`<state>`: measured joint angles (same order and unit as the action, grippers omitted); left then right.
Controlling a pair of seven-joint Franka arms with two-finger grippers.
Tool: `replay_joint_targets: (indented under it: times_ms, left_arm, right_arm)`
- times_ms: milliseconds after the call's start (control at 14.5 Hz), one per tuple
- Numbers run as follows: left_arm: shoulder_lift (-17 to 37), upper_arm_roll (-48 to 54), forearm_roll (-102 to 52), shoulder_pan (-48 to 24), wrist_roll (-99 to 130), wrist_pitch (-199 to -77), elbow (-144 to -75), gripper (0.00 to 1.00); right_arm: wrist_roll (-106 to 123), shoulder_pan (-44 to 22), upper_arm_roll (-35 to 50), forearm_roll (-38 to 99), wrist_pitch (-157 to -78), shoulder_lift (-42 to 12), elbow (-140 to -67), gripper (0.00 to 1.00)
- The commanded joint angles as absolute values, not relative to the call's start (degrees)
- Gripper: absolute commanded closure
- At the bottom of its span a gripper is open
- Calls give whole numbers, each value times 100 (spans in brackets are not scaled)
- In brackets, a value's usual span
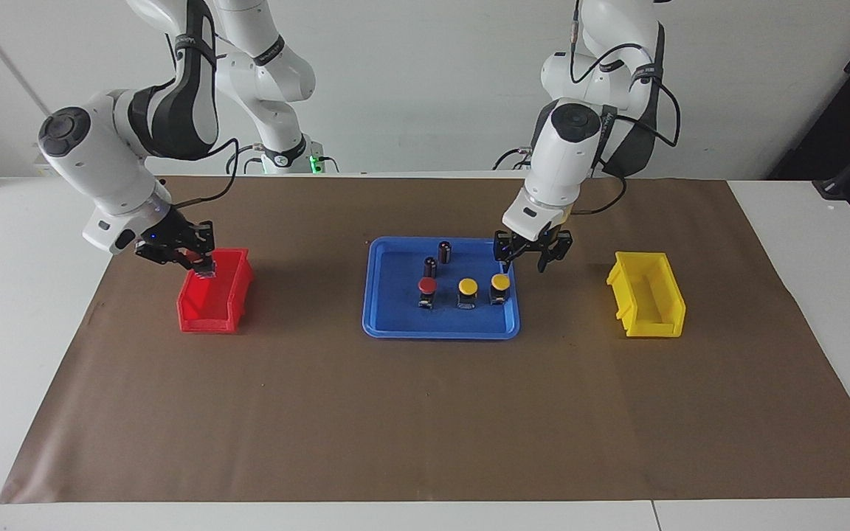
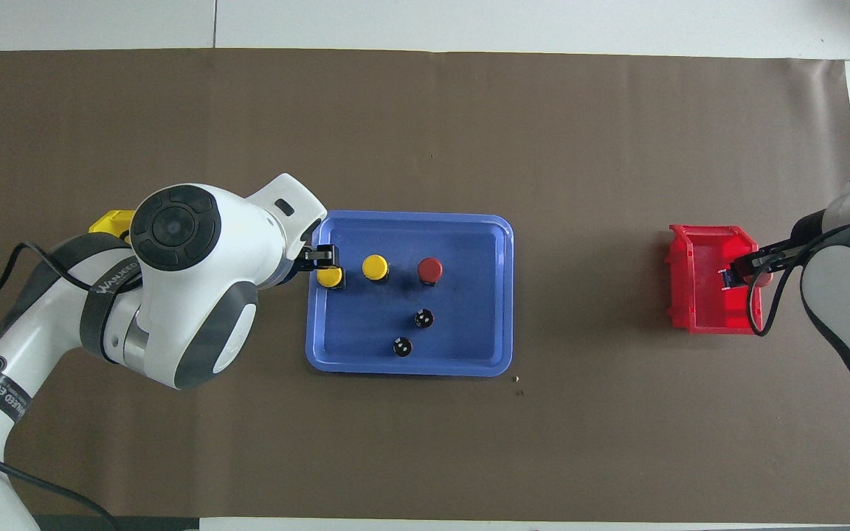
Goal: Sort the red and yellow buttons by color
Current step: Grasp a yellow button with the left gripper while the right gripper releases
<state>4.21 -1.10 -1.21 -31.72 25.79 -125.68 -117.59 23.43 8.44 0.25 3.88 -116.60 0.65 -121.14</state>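
Note:
A blue tray (image 1: 381, 295) holds one red button (image 1: 427, 286) and two yellow buttons (image 1: 467, 286) (image 1: 500, 282) in a row. In the overhead view they are the red button (image 2: 430, 270) and the yellow buttons (image 2: 375, 267) (image 2: 330, 277). My left gripper (image 1: 532, 254) is open, raised over the tray's rim beside the end yellow button; only its tip (image 2: 319, 256) shows from above. My right gripper (image 1: 192, 257) hangs over the red bin (image 1: 207, 313), shut on a small red button (image 2: 727, 278) whose black body shows.
Two small dark cylinders (image 1: 446, 251) (image 1: 430, 265) stand in the tray nearer the robots. A yellow bin (image 1: 646, 295) sits toward the left arm's end, mostly hidden under the left arm in the overhead view (image 2: 111, 220). Brown paper covers the table.

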Motion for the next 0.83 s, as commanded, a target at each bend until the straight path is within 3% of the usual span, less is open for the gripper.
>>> replay_joint_targets:
  times_ms: [0,138,414,621,690,759]
  left_arm:
    - [404,-193,-18,-3410,2865,-12902,-11997,27]
    - [518,-202,-18,-3559,3014,-12981,-11997,27]
    - [729,-202,-18,-3639,3111,-13245,-12006,27]
    - [747,-202,-18,-3621,3094,-13324,-12006,29]
    - [791,-202,-18,-3612,3094,-13385,-12006,29]
    - [869,-202,-18,-3604,3094,-13421,-12006,30]
  right_arm:
    - [2408,888,114,518,-12313,527,-12972,89]
    - [2408,896,114,519,-12383,493,-13016,89]
    - [2426,888,114,606,-13235,457,-13578,89]
    - [2443,896,114,606,-13219,466,-13588,89]
    - [2443,896,106,606,-13210,466,-13588,88]
    - [2443,896,114,606,-13201,466,-13588,81]
